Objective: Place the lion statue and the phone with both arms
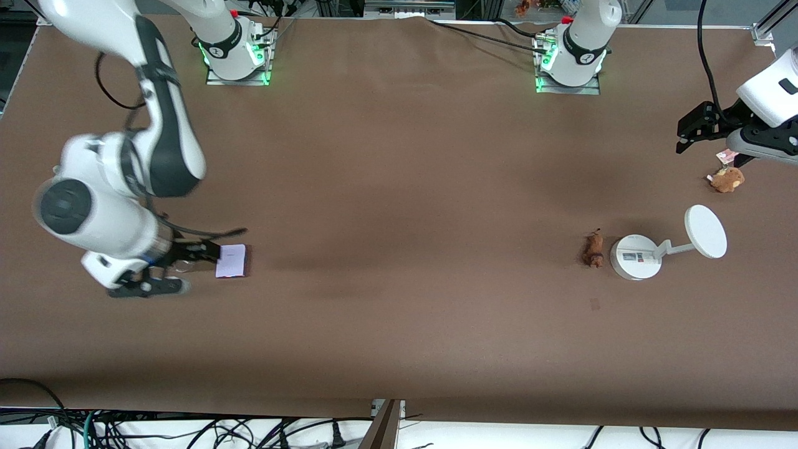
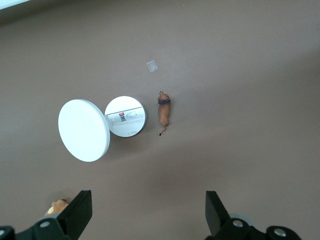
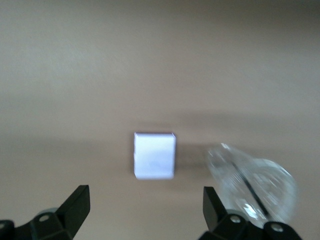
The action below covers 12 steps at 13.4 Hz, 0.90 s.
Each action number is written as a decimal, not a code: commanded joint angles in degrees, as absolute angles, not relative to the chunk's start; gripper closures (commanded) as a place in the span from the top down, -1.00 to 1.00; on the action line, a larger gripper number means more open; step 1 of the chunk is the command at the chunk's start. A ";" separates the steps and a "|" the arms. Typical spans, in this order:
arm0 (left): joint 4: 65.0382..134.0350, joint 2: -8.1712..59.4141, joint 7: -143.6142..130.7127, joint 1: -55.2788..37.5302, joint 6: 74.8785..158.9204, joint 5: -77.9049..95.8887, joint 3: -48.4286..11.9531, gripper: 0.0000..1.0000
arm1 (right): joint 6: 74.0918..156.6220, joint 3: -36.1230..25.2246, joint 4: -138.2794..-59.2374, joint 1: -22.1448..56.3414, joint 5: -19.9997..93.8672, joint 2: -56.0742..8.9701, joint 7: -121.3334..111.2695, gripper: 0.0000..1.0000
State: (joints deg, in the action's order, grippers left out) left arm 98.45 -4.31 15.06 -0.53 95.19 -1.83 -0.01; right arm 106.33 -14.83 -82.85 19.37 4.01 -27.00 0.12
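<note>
1. My right pincer (image 1: 187, 265) hangs well above the table's right-arm end, fingers spread wide and holding nothing. The phone (image 1: 231, 260) lies flat on the table (image 1: 399, 187) well below my fingertips, seen between them in the right wrist view (image 3: 154, 155).

2. The phone is thick and stands up from the table, but I judge my fingers may still slide over its edges or push it along the cloth instead of gripping it.

3. A clear, glassy object (image 3: 250, 187) sits just beside the phone in the right wrist view; I cannot tell what it is. One finger could knock it as I come down.

4. My left pincer (image 1: 689, 134) is up in the air near the left-arm end, fingers apart and empty. The lion statue (image 1: 593, 249) lies well off from it, touching nothing but just beside the white stand (image 1: 636, 257).

5. Reaching for the lion, a finger may strike the stand's round base, or tip the tiny figurine away.

6. A brown plush (image 1: 727, 179) lies under that pincer; I could mistake it for the lion.
</note>
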 commanded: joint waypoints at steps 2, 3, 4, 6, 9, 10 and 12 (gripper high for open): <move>97.65 -4.04 16.44 -0.70 93.96 -1.32 0.09 1.00 | 94.96 -16.96 -81.31 18.81 3.95 -21.89 -1.85 1.00; 97.65 -4.13 16.52 -0.70 93.87 -2.54 0.09 1.00 | 92.66 -16.70 -81.04 18.29 3.69 -20.84 -1.32 1.00; 97.65 -4.13 16.52 -0.96 93.78 -3.59 0.00 1.00 | 91.51 -16.18 -81.21 17.06 3.43 -18.65 -0.97 1.00; 97.65 -4.13 16.52 -1.05 93.43 -3.60 -0.35 1.00 | 88.52 -11.72 -82.17 12.34 3.34 -15.31 0.43 1.00; 97.65 -4.13 16.87 -0.70 93.43 -3.52 -0.35 1.00 | 86.49 -2.30 -86.55 3.44 2.82 -8.37 2.72 1.00; 97.65 -4.13 16.87 -0.70 93.43 -3.52 -0.26 1.00 | 86.40 -1.59 -88.31 3.17 1.94 -6.35 2.72 1.00; 97.65 -4.13 16.87 -0.70 93.34 -3.52 -0.35 1.00 | 84.48 -1.23 -89.30 1.94 -0.87 -3.88 2.11 1.00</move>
